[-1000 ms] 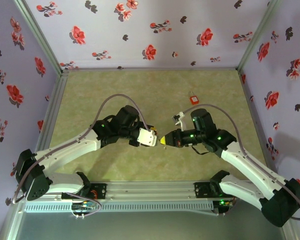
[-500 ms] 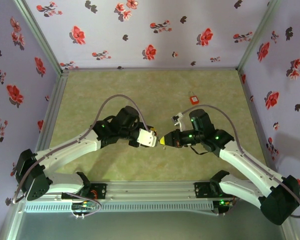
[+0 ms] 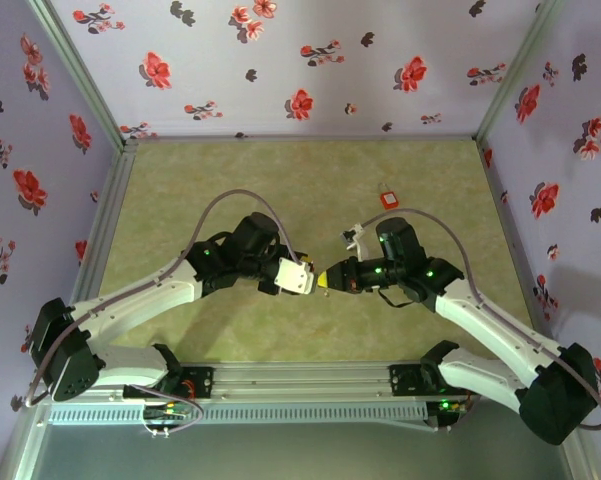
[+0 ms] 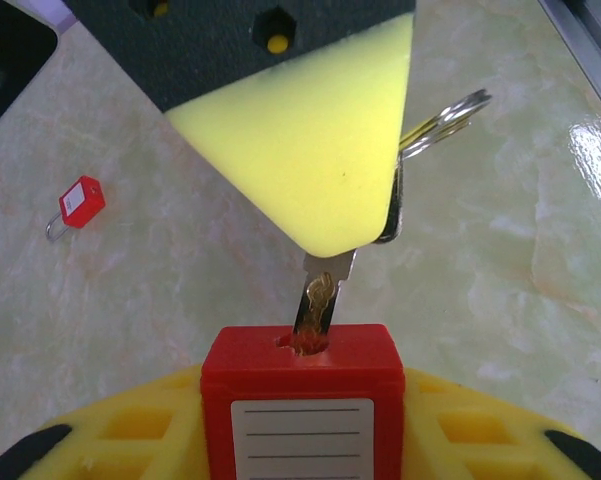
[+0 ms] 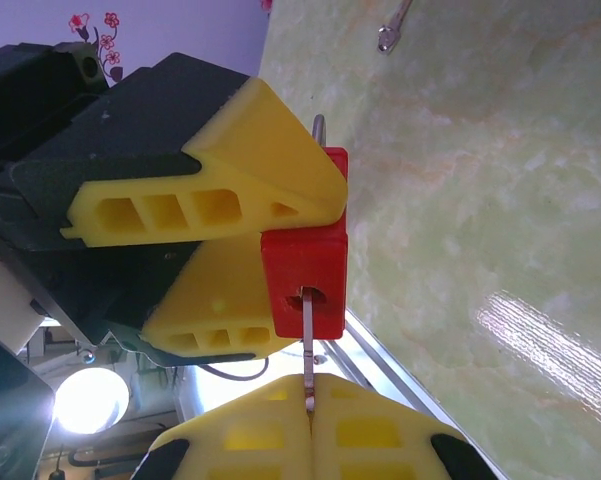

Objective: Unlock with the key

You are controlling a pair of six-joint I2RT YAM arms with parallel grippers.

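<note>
Near the middle of the top view, over the pale green table (image 3: 280,180), the left gripper (image 3: 305,278) and the right gripper (image 3: 325,281) meet tip to tip. The left gripper is clamped on a red padlock (image 4: 302,385), which sits at the bottom centre of the left wrist view between yellow fingers (image 4: 130,430), its white label facing the camera. The right gripper is clenched on a key (image 4: 320,295). The key's blade comes down from under the yellow pad in the upper middle of that view, and its tip is inside the keyhole on the padlock's top face. A key ring (image 4: 445,115) sticks out to the upper right behind the pad. In the right wrist view the key runs straight up from the bottom centre into the padlock. A second red padlock (image 3: 388,199) lies on the table, well apart, above and to the right of the grippers in the top view.
</note>
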